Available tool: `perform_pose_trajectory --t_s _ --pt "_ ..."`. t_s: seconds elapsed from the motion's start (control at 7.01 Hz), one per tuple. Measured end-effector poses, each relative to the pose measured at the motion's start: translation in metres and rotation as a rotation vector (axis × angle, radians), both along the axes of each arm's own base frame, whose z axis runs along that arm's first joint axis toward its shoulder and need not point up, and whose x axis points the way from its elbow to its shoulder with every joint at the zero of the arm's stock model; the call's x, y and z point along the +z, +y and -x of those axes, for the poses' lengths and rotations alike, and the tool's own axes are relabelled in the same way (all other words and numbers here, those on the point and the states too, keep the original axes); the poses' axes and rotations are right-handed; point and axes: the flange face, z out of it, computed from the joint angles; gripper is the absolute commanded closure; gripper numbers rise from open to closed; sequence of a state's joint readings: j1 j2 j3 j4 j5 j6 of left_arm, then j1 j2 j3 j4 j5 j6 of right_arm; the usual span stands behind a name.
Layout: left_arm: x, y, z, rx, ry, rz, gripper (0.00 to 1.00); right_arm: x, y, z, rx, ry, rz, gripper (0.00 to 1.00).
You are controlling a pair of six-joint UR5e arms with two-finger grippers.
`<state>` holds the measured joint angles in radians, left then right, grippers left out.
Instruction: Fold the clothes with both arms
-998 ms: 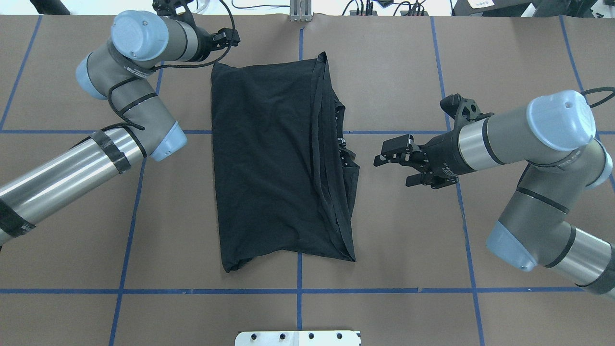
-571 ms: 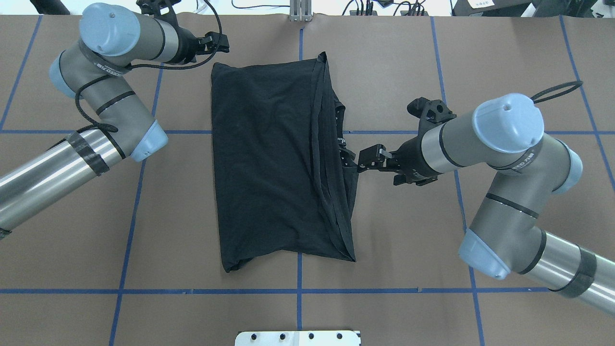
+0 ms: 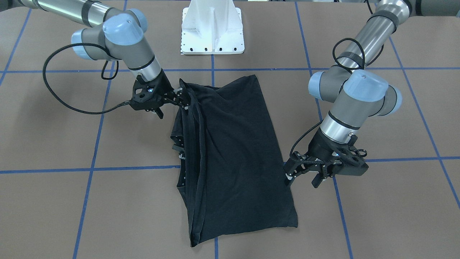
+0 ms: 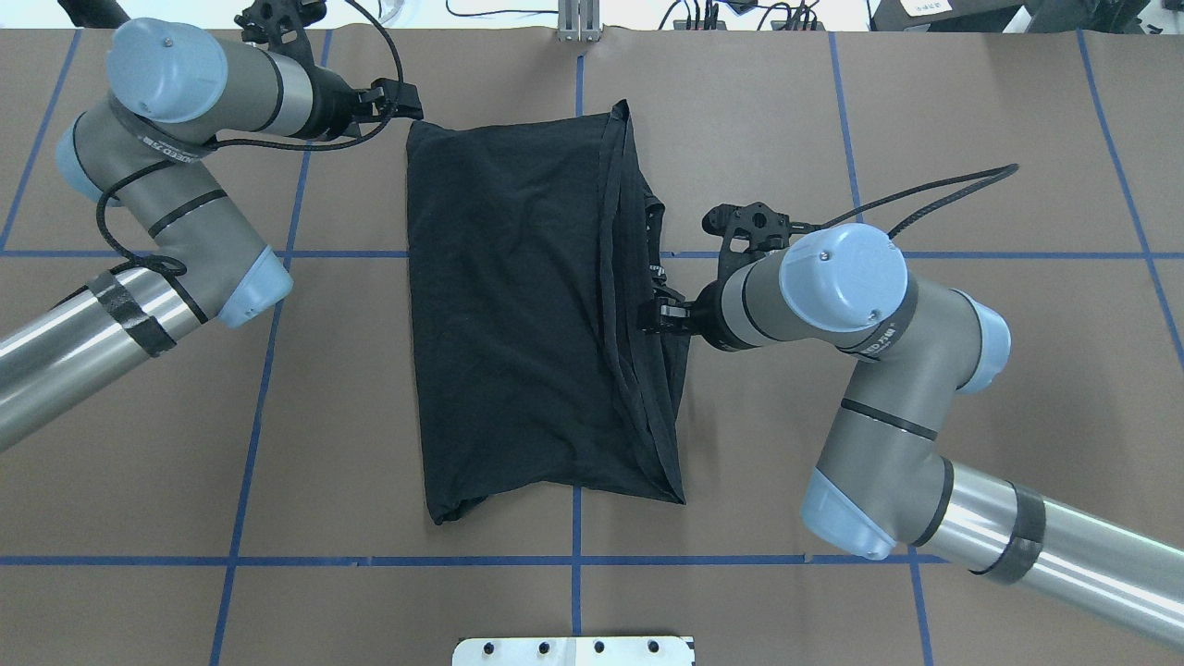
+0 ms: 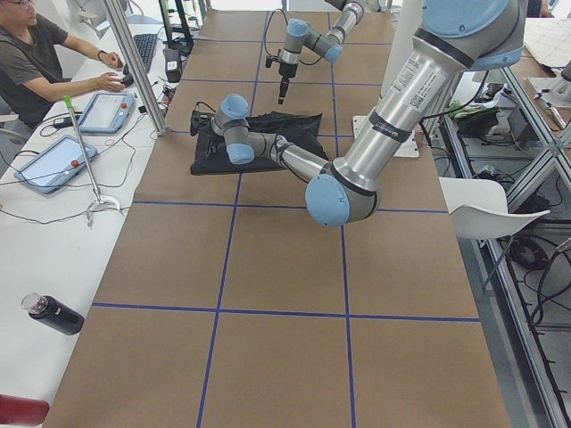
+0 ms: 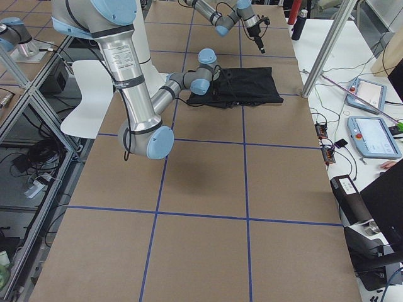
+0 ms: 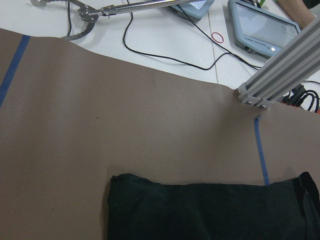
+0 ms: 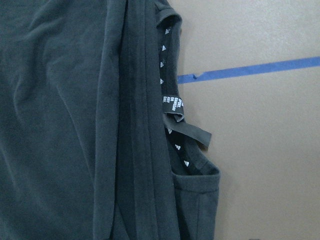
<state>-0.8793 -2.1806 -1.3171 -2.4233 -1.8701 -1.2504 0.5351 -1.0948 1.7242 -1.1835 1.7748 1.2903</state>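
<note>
Closest to the robot is its white base, set on a table covered in brown paper and crossed by blue tape lines. In the middle of the table lies the black T-shirt, folded lengthwise into a long strip that runs away from the robot. It lies flat, with its smooth folded edge on the robot's left and the loose, layered edges on the right. On that right side the neckband, printed with small white triangles, and a small label peek out from between the layers.

The right arm bends in low from the right. The right gripper hovers above the shirt's edge just beside the neckband, about halfway along the strip. In the front view its fingers look spread, with both tips above the cloth. No cloth lies between them.

Farther out, the left arm reaches along the left side. The left gripper sits just beside the shirt's far left corner, fingers apart and nothing in them. Its wrist camera looks down on that corner.

Beyond the table's far edge stands a metal post. A tablet and a metal stand are on a white bench, where a person sits.
</note>
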Motion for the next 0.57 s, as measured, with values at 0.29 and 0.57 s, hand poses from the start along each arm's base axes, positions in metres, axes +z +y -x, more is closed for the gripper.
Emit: perform_pose_trajectory --t_s 0.29,0.57 --pt "-0.003 0.012 0.006 0.035 0.021 -0.004 0.00 0.005 -0.001 0.026 -0.001 0.094 -0.086 0.11" --pt "0.000 0.015 0.009 0.047 0.025 -0.002 0.00 0.004 0.000 0.039 -0.024 0.164 -0.133 0.11"
